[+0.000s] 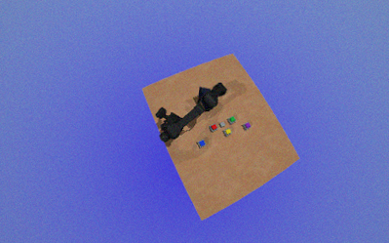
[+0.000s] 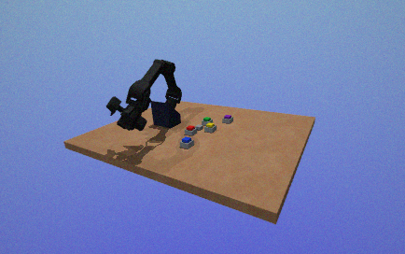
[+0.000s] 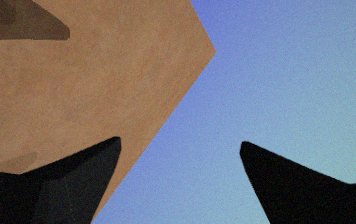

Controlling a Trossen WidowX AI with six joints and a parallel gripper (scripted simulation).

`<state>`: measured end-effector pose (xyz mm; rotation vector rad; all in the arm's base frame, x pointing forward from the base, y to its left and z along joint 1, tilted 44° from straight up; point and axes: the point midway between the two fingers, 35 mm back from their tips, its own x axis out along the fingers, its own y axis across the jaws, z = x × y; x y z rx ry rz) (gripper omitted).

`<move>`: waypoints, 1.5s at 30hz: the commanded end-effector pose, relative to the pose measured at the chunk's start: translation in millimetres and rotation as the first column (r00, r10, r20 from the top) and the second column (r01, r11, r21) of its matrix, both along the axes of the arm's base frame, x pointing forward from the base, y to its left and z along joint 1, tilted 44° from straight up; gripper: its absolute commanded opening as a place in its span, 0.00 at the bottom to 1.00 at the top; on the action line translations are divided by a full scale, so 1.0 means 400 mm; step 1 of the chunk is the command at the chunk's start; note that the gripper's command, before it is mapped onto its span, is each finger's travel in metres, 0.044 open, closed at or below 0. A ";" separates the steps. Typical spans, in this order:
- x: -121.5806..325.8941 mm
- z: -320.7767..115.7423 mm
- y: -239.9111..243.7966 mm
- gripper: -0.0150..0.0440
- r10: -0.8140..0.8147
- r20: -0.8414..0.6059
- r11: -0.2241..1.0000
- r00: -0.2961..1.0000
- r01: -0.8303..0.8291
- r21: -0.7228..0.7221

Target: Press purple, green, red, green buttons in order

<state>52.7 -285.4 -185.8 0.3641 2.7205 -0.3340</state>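
Tool (image 3: pixel 180 165) spread wide, gripping nothing; the wrist view catches only its two dark fingertips over a table (image 3: pixel 100 75) corner and blue backdrop. From above, the buttons cluster mid-table: purple (image 1: pixel 247 124), green (image 1: pixel 232 120), red (image 1: pixel 213 127), close to the arm (image 1: pixel 190 116). The exterior view shows a dark blue block (image 2: pixel 164 113) behind the arm.

Five buttons (image 2: pixel 205 128) cluster on the board (image 2: pixel 243 163), beside the arm (image 2: pixel 145 93).
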 end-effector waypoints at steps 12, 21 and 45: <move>0.377 0.234 0.128 0.93 0.026 0.379 0.999 0.925 -0.010 -0.043; 0.610 0.451 0.401 0.93 -0.034 0.691 0.995 0.723 -0.041 0.092; 0.607 0.884 1.001 0.84 -0.366 0.862 0.773 0.350 -0.401 0.491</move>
